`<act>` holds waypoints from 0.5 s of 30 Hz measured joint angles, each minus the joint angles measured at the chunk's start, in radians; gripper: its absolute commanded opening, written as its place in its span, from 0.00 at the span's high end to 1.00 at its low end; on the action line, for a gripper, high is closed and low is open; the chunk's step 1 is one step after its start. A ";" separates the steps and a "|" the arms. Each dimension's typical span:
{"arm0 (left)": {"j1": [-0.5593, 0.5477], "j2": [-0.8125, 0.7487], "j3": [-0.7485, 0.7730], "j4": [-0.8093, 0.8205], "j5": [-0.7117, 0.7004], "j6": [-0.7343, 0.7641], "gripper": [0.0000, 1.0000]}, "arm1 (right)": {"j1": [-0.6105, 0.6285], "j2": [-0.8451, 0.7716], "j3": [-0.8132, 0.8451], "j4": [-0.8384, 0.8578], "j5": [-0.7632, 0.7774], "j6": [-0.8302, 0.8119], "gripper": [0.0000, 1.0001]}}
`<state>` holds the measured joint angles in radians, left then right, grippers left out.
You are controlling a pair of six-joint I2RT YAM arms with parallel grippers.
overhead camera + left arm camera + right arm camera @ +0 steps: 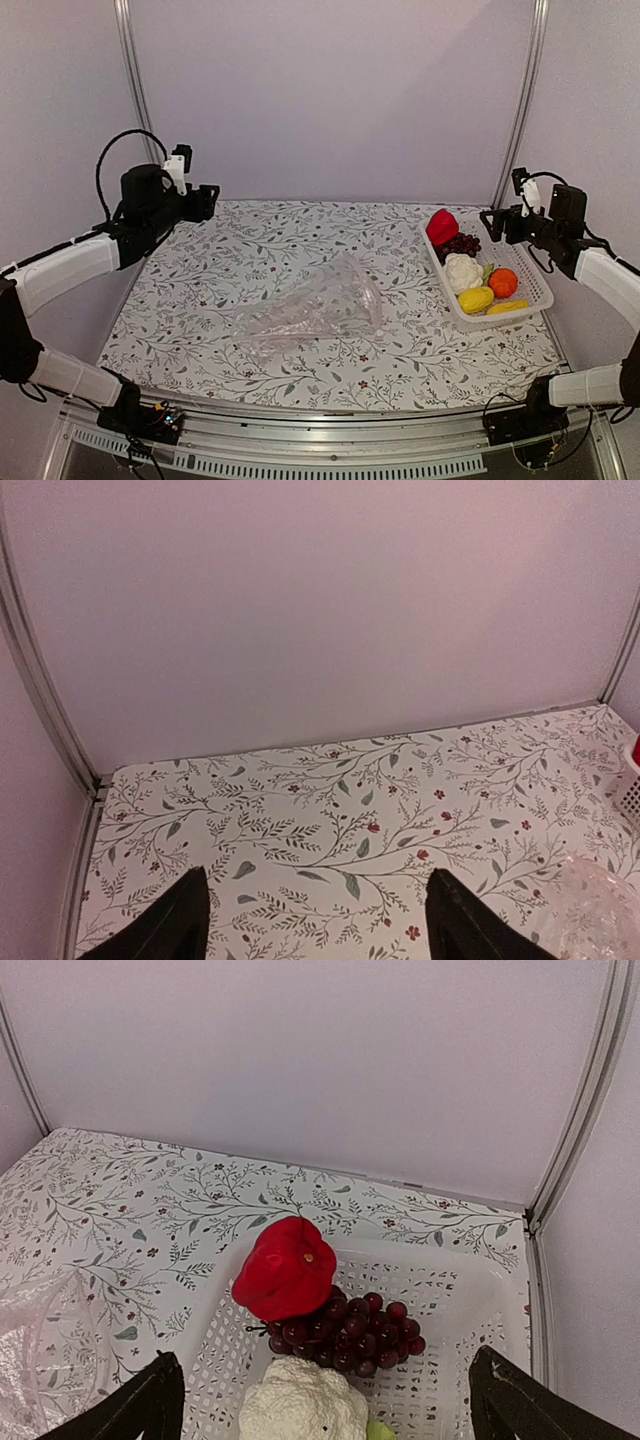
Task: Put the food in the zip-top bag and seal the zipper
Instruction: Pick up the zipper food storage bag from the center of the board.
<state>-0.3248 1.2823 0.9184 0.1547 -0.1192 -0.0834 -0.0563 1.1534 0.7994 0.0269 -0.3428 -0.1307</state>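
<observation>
While the toy food [463, 270], red pepper [441, 227] to yellow banana [507, 307], sits in the white mesh basket [530, 268] at the table [250, 250] 3 o'clock, the wide-open right gripper [490, 223] hovers nearest, left gripper [207, 201] wide at 10, clear crinkly zip-top bag [315, 305] mid-table.

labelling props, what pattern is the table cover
White table cover with grey leafy vines, small red flowers; left wrist view best.

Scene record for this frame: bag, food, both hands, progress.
bag: zip-top bag lying crumpled mid-table, no food inside
food: red pepper, grapes, cauliflower, lemon piece, orange piece, banana, all in white basket at right
left hand: open, raised over left side, empty
right hand: open, raised near basket, empty
progress: nothing bagged yet
</observation>
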 measured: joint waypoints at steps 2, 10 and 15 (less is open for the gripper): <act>-0.011 0.011 0.000 0.010 0.019 -0.003 0.32 | -0.004 -0.003 -0.011 -0.001 -0.011 -0.006 0.01; -0.138 0.067 0.002 0.023 0.109 0.004 0.34 | -0.012 -0.023 -0.063 -0.013 -0.146 -0.113 0.09; -0.315 0.129 0.055 -0.033 0.088 0.025 0.35 | 0.006 -0.018 -0.052 -0.062 -0.251 -0.176 0.21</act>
<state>-0.6395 1.4109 0.9730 0.1219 -0.0315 -0.0582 -0.0498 1.1351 0.7475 -0.0349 -0.5941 -0.3069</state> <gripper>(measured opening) 0.655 0.849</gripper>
